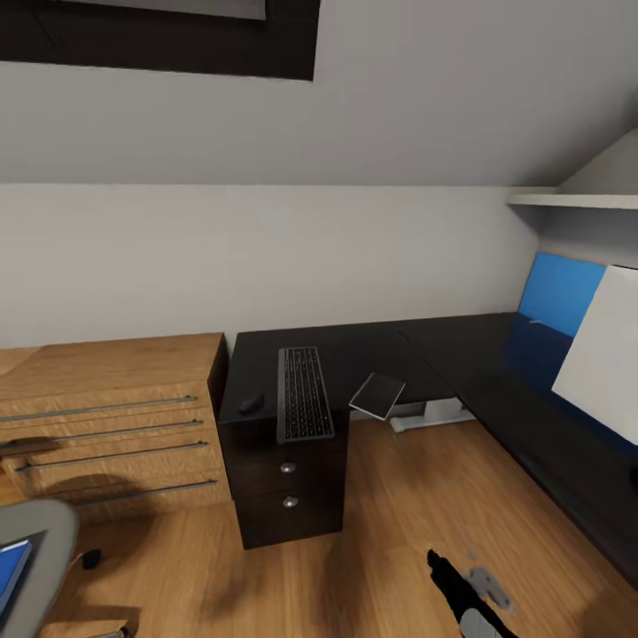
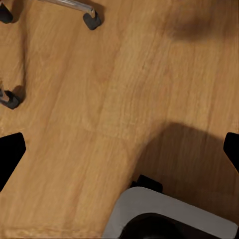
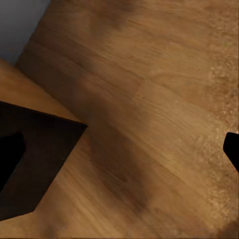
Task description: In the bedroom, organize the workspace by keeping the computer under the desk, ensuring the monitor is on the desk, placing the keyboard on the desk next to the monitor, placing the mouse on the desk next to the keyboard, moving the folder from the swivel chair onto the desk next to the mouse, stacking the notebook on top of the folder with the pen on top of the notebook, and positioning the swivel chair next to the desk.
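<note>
A: Head view first. What is on the desk (image 1: 478, 372)?

B: The keyboard (image 1: 304, 393) lies on the near-left section, long axis running away from the robot toward the wall. The mouse (image 1: 251, 403) sits just beside it on the left. A grey notebook (image 1: 377, 395) overhangs the desk edge to the keyboard's right. The monitor (image 1: 602, 354) stands far right.

A: And the folder?

B: A blue corner shows at lower left on the swivel chair (image 1: 40, 549); probably the folder (image 1: 12, 571). It lies on the left arm's side. The right arm (image 1: 461, 594) hangs low at centre-right, its claw state unreadable here.

A: Left wrist view?

B: Fingertips (image 2: 11, 155) apart, nothing between them, over wood floor (image 2: 99, 99); chair casters (image 2: 92, 20) nearby.

A: Right wrist view?

B: Fingers (image 3: 233, 148) spread, empty, above floor beside a dark cabinet corner (image 3: 40, 154).
</note>
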Available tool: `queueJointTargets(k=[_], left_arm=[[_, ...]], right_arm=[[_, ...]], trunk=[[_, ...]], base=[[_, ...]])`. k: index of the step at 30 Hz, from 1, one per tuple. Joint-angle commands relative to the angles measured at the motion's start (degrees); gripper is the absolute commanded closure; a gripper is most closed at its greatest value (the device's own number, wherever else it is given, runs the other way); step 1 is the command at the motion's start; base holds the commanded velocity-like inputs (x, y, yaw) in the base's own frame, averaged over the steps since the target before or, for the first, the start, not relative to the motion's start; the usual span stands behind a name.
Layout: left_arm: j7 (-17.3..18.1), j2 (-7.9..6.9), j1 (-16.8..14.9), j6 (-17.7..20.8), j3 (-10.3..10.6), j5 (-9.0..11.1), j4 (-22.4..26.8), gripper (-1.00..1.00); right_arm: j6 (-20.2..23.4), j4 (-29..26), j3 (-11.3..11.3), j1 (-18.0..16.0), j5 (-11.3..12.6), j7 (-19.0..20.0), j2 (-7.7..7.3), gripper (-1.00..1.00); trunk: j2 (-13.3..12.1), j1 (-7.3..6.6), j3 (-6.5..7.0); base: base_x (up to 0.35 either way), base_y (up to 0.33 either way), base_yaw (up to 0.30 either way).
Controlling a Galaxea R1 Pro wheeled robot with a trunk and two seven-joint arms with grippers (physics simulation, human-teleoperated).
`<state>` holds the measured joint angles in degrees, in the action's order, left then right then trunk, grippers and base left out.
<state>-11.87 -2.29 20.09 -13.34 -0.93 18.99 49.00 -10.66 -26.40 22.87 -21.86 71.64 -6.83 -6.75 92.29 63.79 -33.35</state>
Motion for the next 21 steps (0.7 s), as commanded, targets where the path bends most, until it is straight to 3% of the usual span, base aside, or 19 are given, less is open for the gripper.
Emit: queueJointTargets(k=[1, 4, 5, 8, 16, 21], left_arm=[[-0.1, -0.02, 0.0, -0.1, 0.1, 0.5, -1.0, -1.00], [0.0, 0.06, -0.8, -0.1, 0.1, 0.5, -4.1, -1.00], [0.0, 0.23, -1.7, -0.1, 0.1, 0.5, -6.1, -1.00], [0.0, 0.74, -4.6, -0.1, 0.1, 0.5, -10.6, -1.00], [0.0, 1.34, -8.1, -0.1, 0.1, 0.5, -15.7, -1.00], [0.0, 1.36, -8.4, -0.2, 0.1, 0.5, -16.1, -1.00]], right_arm=[[-2.5, 2.6, 0.7, -0.1, -0.5, -0.4, 0.17, -1.00], [-9.4, 9.1, 0.9, -0.1, -2.0, -0.6, 1.19, -1.00], [-14.1, 12.8, 0.9, -0.1, -2.6, -0.6, 2.15, -1.00], [-21.5, 18.1, 1.0, -0.1, -3.3, -0.4, 4.22, -1.00], [-27.9, 22.1, 0.9, -0.1, -4.0, 0.4, 7.27, -1.00], [-28.3, 22.5, 0.9, 0.0, -4.0, 0.4, 7.49, -1.00]], trunk=[[-0.4, -0.23, 0.15], [-1.6, -0.89, 0.69], [-2.0, -1.11, 0.87], [-3.2, -1.77, 1.41], [-6.4, -3.52, 2.84], [-8.4, -4.62, 3.74]], base=[[0.000, 0.000, 0.000], [0.000, 0.000, 0.000], [0.000, 0.000, 0.000], [0.000, 0.000, 0.000], [0.000, 0.000, 0.000], [0.000, 0.000, 0.000]])
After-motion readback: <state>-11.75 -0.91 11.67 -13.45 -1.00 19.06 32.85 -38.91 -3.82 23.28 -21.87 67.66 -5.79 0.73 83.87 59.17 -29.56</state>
